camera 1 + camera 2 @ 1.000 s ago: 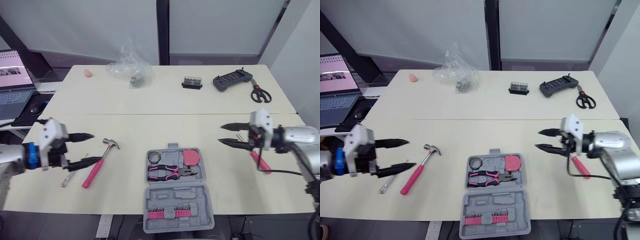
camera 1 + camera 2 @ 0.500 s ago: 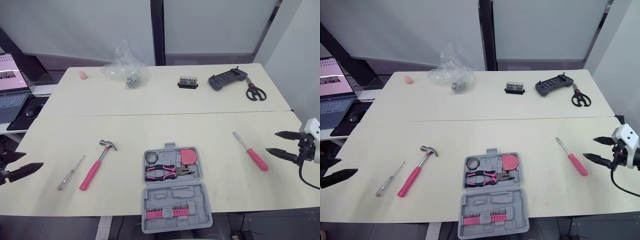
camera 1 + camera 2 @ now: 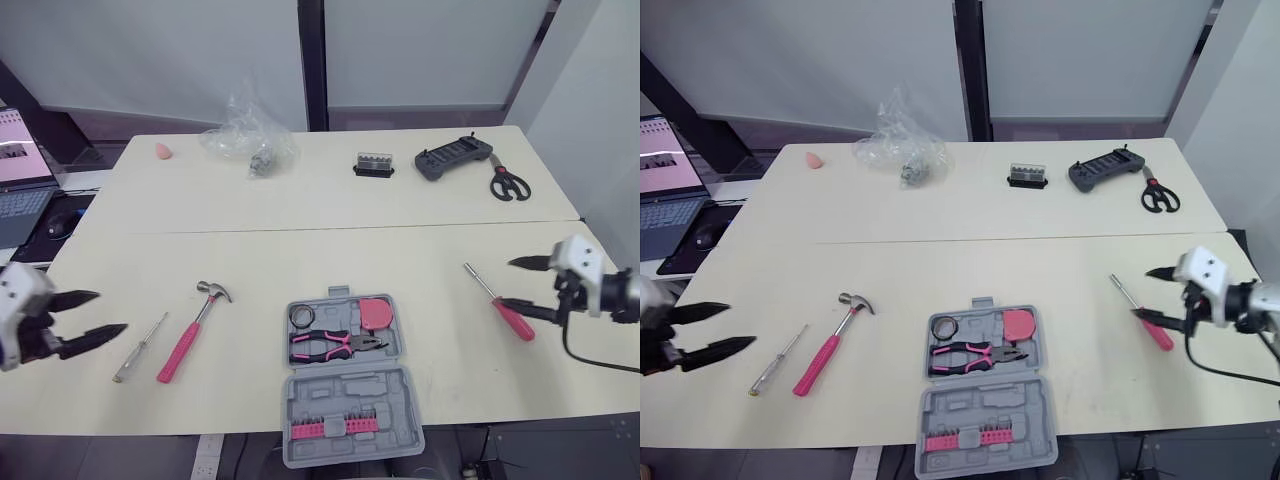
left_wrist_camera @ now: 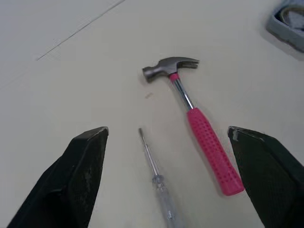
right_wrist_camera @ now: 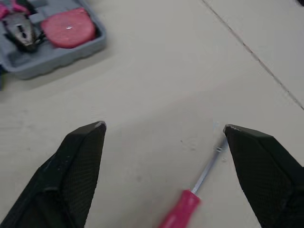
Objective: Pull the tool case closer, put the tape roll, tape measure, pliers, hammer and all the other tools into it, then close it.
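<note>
The grey tool case (image 3: 345,375) lies open near the table's front edge. Its far half holds the tape roll (image 3: 303,317), the pink tape measure (image 3: 376,313) and the pink-handled pliers (image 3: 338,344). A row of pink bits (image 3: 330,428) sits in the near half. The pink-handled hammer (image 3: 190,328) and a clear screwdriver (image 3: 141,347) lie left of the case. My left gripper (image 3: 112,311) hangs open just left of them. A pink-handled screwdriver (image 3: 500,305) lies to the right, under my open right gripper (image 3: 503,283).
On the far table lie a plastic bag (image 3: 245,140), a black bit holder (image 3: 373,164), a grey controller (image 3: 452,158), scissors (image 3: 502,184) and a small pink object (image 3: 163,150). A laptop (image 3: 20,180) and a mouse (image 3: 55,217) sit off the left edge.
Both grippers drew out to the table's sides, then came back inward; the right one now hangs over the pink screwdriver. The camera view has shifted.
</note>
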Robot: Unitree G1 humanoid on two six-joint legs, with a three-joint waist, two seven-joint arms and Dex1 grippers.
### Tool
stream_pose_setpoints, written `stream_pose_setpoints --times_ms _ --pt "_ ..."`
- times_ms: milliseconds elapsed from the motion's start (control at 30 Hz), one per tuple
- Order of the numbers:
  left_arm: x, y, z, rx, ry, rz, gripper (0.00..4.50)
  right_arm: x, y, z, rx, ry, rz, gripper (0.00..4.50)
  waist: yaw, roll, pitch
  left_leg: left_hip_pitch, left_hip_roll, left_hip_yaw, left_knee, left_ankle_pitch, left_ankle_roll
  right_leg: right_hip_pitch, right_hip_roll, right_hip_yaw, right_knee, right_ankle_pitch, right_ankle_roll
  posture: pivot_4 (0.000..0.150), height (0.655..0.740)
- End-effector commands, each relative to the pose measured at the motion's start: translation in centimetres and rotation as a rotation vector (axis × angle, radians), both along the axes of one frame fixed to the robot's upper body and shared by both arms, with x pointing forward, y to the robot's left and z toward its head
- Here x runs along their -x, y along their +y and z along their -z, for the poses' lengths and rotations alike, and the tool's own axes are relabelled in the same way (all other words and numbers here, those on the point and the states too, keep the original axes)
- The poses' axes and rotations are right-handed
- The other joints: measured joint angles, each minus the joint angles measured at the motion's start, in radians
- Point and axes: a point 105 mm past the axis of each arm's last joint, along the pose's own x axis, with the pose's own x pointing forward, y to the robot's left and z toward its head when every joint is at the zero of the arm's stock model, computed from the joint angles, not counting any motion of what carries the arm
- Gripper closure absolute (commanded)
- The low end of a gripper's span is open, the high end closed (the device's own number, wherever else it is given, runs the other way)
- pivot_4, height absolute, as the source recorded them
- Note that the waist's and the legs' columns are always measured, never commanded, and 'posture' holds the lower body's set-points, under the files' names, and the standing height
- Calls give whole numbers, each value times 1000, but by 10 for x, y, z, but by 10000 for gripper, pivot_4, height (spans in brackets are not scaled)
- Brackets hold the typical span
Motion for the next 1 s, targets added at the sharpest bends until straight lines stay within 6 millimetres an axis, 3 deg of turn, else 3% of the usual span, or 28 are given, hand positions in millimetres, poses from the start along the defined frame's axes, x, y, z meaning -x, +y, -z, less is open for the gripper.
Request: stream_pose_setpoints --times_ms 33,133,333,533,633,1000 --pt "3 -52 8 -34 1 142 18570 9 35 11 100 -15 -132 16436 5 0 0 -1 0 0 0 0 0 0 0 0 0 0 0 1500 7400" --pt "10 -87 30 -60 50 221 27533 16 56 30 164 -1 -201 24089 11 0 0 0 0 0 1 0 0 0 0 0 0 0 0 1500 7400" --pt "16 -128 64 -111 93 307 45000 31 76 55 222 34 -271 34913 20 0 0 0 0 0 1 0 0 1 0 0 0 0 0 1500 7400" --pt "14 -153 86 -102 124 334 45000 35 90 67 233 49 -290 44809 21 -1 0 0 0 -1 1 0 0 2 0 -1 0 0 0 1500 7400" --pt "13 -168 98 -84 151 350 45000 39 97 75 232 72 -301 44809 22 -1 0 1 -1 -1 1 0 0 3 0 -1 -1 0 0 1500 7400" --pt "11 -206 113 -50 193 446 45000 45 116 80 206 88 -331 44809 24 -1 -1 1 -1 -1 2 0 0 3 0 -1 0 0 0 1500 7400"
